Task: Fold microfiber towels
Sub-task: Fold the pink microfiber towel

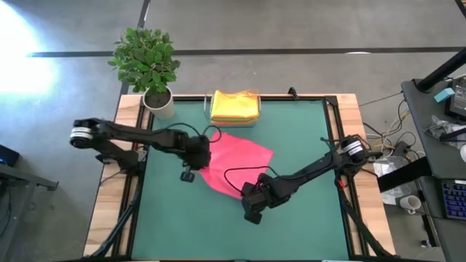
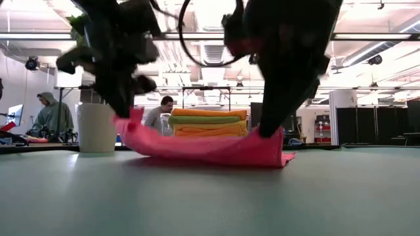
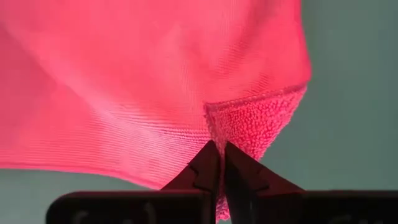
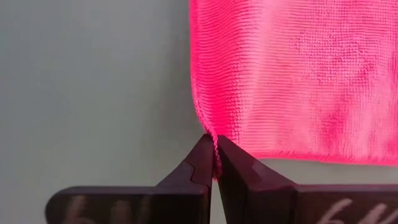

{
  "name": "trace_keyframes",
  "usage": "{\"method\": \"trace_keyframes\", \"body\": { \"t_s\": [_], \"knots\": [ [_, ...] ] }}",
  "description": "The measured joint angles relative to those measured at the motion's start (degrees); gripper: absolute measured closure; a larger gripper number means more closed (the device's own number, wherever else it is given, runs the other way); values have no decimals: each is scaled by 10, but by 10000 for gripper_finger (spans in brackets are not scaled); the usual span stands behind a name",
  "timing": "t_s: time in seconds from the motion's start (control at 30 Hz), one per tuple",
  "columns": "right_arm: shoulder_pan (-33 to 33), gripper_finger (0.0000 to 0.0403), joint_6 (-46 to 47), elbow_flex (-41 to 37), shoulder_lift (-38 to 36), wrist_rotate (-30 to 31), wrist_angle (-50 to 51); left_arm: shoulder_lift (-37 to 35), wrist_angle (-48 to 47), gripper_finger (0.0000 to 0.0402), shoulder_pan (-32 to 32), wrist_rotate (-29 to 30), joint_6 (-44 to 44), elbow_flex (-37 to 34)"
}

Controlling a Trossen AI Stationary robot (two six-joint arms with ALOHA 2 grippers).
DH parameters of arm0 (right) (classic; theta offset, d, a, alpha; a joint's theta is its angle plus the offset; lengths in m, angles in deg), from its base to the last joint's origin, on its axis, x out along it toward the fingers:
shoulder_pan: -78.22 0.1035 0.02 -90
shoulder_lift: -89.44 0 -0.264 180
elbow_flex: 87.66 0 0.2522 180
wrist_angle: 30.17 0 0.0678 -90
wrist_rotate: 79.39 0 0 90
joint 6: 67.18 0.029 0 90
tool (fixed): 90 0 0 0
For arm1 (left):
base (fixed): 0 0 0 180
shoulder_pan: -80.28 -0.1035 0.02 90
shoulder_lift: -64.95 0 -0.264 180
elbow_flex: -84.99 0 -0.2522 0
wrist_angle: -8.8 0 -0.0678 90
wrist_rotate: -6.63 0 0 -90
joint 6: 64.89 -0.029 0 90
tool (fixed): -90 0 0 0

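The pink fuzzy square microfiber towel lies spread near the middle of the green surface, with a stack of folded orange, yellow and green microfiber towels at the far edge beside a white pot with a leafy plant.

The left gripper is closed tight on one corner of the pink towel, the nap pinched between its dark fingers. The right gripper is likewise clamped on the neighbouring corner, the hem caught in its tips. In the low view both corners ride a little above the surface while the middle of the cloth sags onto it.

The step in hand looks to be the first fold. To do it well, both corners should likely rise together and level, so the held edge stays taut between them (a slack edge would fold crooked). Carry that edge over to meet the opposite one, low enough that the resting part is not dragged. The pinches are thin, so a jerk could slip a corner free.
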Motion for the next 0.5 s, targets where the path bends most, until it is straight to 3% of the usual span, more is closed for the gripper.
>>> {"method": "trace_keyframes", "body": {
  "t_s": [0.17,0.5],
  "knots": [
    [14,394,25,0,-40,15,12,-89,-8,398,0,0,4,0],
    [43,394,53,0,-145,128,109,-249,-4,398,0,2,42,0]
  ]
}}
